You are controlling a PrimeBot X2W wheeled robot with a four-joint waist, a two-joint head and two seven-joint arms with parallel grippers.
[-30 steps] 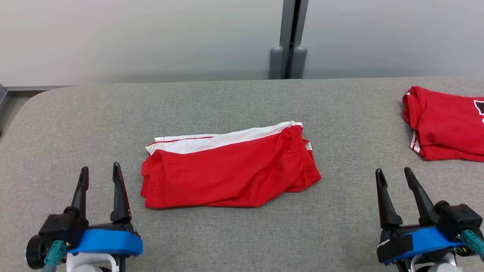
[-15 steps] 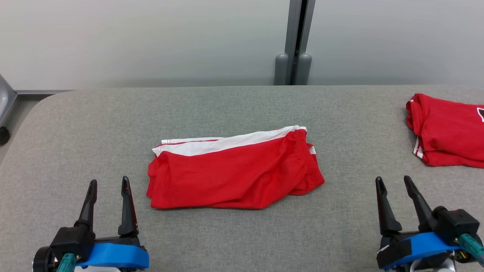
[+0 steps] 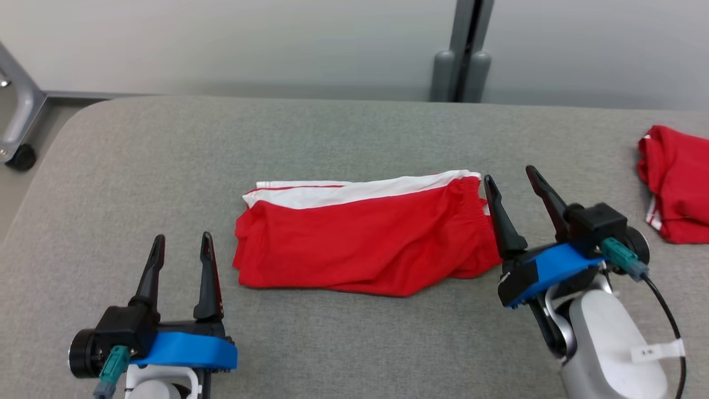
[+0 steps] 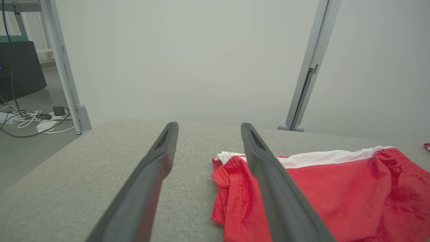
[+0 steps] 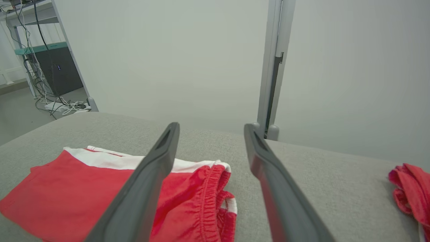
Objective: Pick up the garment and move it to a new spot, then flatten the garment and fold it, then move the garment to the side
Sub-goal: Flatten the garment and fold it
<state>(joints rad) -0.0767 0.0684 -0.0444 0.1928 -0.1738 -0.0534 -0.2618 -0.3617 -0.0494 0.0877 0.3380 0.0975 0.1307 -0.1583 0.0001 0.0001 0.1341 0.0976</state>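
Note:
The garment (image 3: 365,238) is a pair of red shorts with a white side stripe, folded flat in the middle of the grey table (image 3: 354,138). My right gripper (image 3: 512,177) stands open right at the garment's elastic waistband end, its left finger over the cloth edge, nothing between the fingers. In the right wrist view the garment (image 5: 100,191) lies to the lower left of the right gripper (image 5: 210,129). My left gripper (image 3: 183,244) is open near the table's front, just left of the garment's hem corner. The left wrist view shows the garment (image 4: 336,191) right of the left gripper (image 4: 208,127).
A second red garment (image 3: 676,183) lies folded at the table's right edge, also at the right of the right wrist view as red cloth (image 5: 411,195). A grey post (image 3: 462,50) stands behind the table. A caster and metal frame leg (image 3: 19,127) sit off the left corner.
My right arm has moved forward and left, up to the garment's waistband end. The head camera has shifted, so the whole scene sits further right. The left gripper has hardly moved.

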